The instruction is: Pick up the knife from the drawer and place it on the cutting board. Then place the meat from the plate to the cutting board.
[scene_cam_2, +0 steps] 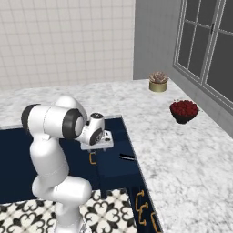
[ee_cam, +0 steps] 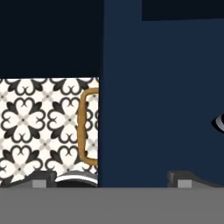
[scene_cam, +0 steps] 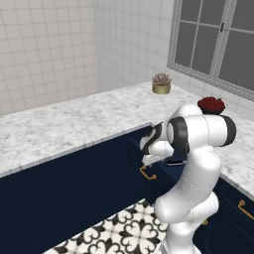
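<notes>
Left base view: white arm bent low in front of the navy cabinets, claw (scene_cam: 149, 159) down at the pulled-out drawer (scene_cam: 163, 173), just above its brass handle (scene_cam: 147, 173). Marble worktop (scene_cam: 59, 129) running along the tiled wall and round the corner under the window, carrying a small potted succulent (scene_cam: 161, 83) and a dark bowl of red fruit (scene_cam: 211, 105).

Right base view: drawer (scene_cam_2: 116, 166) standing open from the cabinet front, knife (scene_cam_2: 127, 157) lying inside near its right wall, black handle showing. Claw (scene_cam_2: 96, 146) hovering over the drawer's front left edge, apart from the knife.

Hand view: looking down past the drawer front, brass handle (ee_cam: 87, 127) against the patterned floor tiles (ee_cam: 39, 127). Fingertips (ee_cam: 43, 178) spread wide, one over the floor side, the other over the drawer interior, the drawer's front edge between them.
</notes>
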Robot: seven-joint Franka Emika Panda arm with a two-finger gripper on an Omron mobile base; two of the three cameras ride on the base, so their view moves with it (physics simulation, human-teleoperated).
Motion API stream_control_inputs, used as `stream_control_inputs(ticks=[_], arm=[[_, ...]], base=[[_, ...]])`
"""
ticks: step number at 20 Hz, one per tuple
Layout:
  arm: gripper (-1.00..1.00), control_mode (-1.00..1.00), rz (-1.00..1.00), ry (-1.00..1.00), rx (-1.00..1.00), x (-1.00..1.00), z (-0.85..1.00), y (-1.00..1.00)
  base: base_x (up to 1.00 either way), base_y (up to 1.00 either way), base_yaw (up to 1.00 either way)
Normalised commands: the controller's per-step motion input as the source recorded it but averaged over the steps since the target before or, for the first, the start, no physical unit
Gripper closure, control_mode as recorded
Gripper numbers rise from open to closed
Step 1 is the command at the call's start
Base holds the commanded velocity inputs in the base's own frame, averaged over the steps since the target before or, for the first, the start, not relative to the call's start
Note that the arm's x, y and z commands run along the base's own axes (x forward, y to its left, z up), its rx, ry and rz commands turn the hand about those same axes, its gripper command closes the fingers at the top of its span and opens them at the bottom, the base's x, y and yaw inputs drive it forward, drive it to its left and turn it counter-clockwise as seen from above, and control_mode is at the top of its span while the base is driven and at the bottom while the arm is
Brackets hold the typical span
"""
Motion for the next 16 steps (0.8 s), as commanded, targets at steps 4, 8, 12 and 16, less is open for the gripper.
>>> stream_control_inputs(ticks=[4,8,12,16], arm=[[-1.0,-1.0,0.01,0.0,0.0,0.11,-0.3,0.0],[-1.0,-1.0,0.02,0.0,0.0,0.01,-0.36,0.0],[-1.0,-1.0,0.08,0.0,0.03,-0.42,-0.44,0.56],[-1.0,-1.0,0.09,0.0,0.1,-0.74,-0.69,1.0]], base=[[0.0,0.0,0.0],[0.0,0.0,0.0],[0.0,0.0,0.0],[0.0,0.0,0.0]])
